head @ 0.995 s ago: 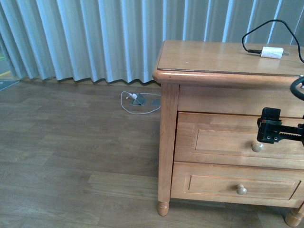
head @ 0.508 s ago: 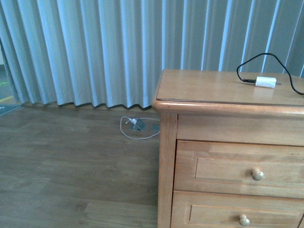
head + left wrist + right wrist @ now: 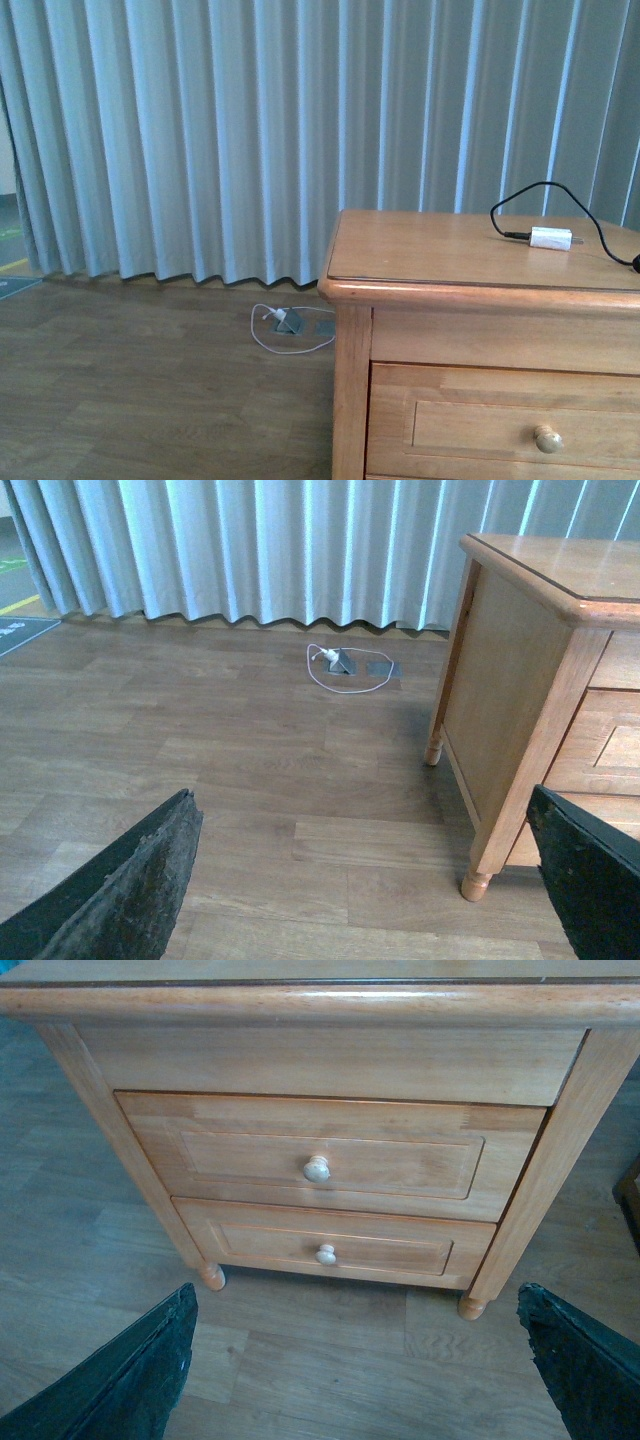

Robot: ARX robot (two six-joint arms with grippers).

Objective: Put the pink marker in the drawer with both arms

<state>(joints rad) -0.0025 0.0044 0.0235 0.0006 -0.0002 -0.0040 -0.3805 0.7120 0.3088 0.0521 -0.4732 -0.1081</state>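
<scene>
Front view: a honey-coloured nightstand (image 3: 480, 330) is seen at the right, against a pale blue curtain (image 3: 250, 130). A white plug adapter (image 3: 550, 238) with a black cable (image 3: 545, 195) is lying on its top. The upper drawer (image 3: 500, 425) is shut, its long axis horizontal and its panel front turned toward the camera; one round knob (image 3: 547, 438) is shown. Neither arm is visible, and the pink marker is not seen.

Left wrist view: the left gripper (image 3: 365, 880) is spread wide, with its fingers (image 3: 130, 890) at the frame corners. Nothing is held or touched. Wooden floor (image 3: 230, 770) and the nightstand's side panel are framed between them.

Right wrist view: the right gripper (image 3: 355, 1360) is likewise wide open and empty. Both drawers are shown closed, the lower drawer (image 3: 330, 1245) beneath the upper. The marker cannot be located in any view.
</scene>
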